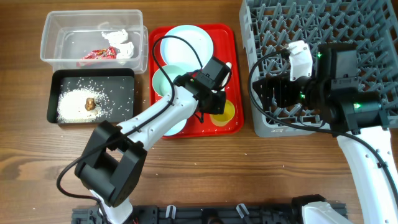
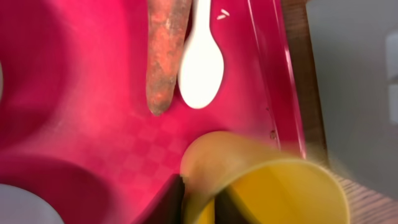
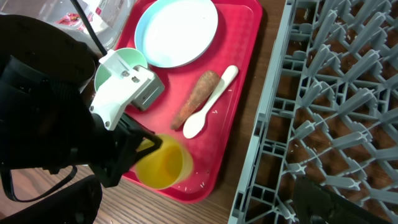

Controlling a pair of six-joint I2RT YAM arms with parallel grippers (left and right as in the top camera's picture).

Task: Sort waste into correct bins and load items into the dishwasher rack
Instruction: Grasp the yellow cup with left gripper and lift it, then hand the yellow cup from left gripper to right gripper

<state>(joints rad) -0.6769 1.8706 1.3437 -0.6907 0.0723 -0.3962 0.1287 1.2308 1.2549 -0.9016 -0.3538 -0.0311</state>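
- Cup status: the small yellow plastic cup sits in the rack-side corner of the flat red plastic tray, nearest the robot's base. My left jaws are clamped on its rim, one finger inside the wall and one outside.
- My right jaws stand wide apart with nothing between them, hanging over the front of the large grey plastic grid rack.
- First worry: this is a pinch on a thin, smooth wall. I reckon the cup could swing or slip as I lift and drop back onto the tray.
- Second worry: the thin orange carrot and the white plastic spoon lie side by side near the cup. A tilting cup could knock them.
- Third worry: my way to the rack crosses the tray's raised lip and the rack wall, and my right arm is sitting just there. The arms could clash unless I clear it.
- Surface: brown wood-grain worktop. The tray floor looks glossy, with a few loose white rice grains on it.
- Room: nothing shows beyond the worktop.
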